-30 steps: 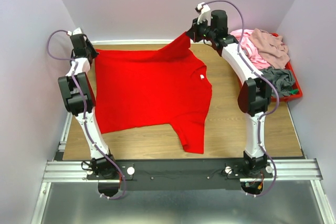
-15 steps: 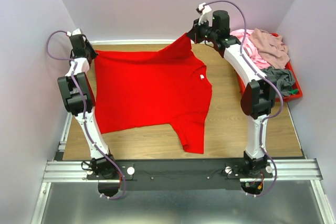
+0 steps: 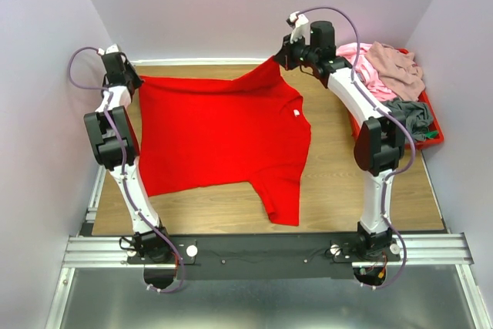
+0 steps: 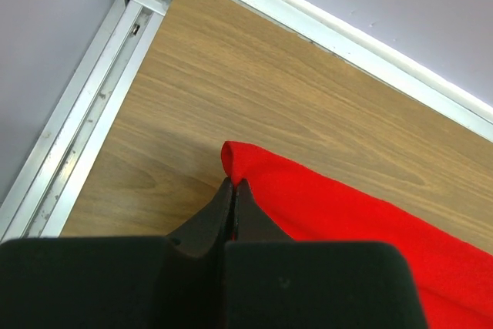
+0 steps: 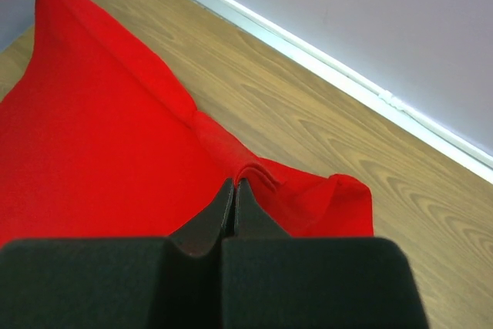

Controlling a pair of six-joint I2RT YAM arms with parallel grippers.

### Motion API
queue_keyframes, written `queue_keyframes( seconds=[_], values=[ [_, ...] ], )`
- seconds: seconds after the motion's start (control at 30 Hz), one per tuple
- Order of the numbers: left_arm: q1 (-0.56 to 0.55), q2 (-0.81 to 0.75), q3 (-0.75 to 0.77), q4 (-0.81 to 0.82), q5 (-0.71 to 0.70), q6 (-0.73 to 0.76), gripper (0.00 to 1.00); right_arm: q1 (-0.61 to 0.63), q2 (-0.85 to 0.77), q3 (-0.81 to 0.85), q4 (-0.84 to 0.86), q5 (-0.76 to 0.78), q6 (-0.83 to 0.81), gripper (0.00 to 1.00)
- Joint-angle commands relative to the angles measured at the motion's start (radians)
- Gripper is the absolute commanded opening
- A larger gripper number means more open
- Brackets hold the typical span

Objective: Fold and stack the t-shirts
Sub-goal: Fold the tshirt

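The red shirt (image 3: 223, 132) lies spread over the left and middle of the counter (image 3: 339, 182). Its neck with the white label (image 3: 296, 113) is toward the right, and one sleeve (image 3: 281, 206) reaches toward the near edge. The left jaws are clenched on its far-left corner. The right jaws are clenched on its far-right corner, which rises in a peak off the wood.

Only the top view shows this spread, and the tray (image 3: 431, 141) at the counter's right edge holding a pink shirt (image 3: 373, 82), a mauve shirt (image 3: 397, 67) and a grey shirt (image 3: 408, 117).

Only the left wrist view shows the small rounded fold of cloth pinched at the tips, near the metal rail (image 4: 85, 136). The right wrist view shows bunched, wrinkled cloth at its tips.
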Motion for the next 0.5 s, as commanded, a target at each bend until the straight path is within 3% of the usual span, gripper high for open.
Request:
queue_keyframes(
  seconds=[0.0,0.47],
  values=[
    [0.018,-0.005,-0.054,0.015,0.019,0.013,0.00,0.008,-0.064,-0.031,-0.014,-0.007,-0.017,0.00],
    [0.044,-0.142,-0.255,0.113,0.036,0.010,0.00,0.008,-0.135,-0.134,-0.013,0.030,-0.040,0.01]
  ],
)
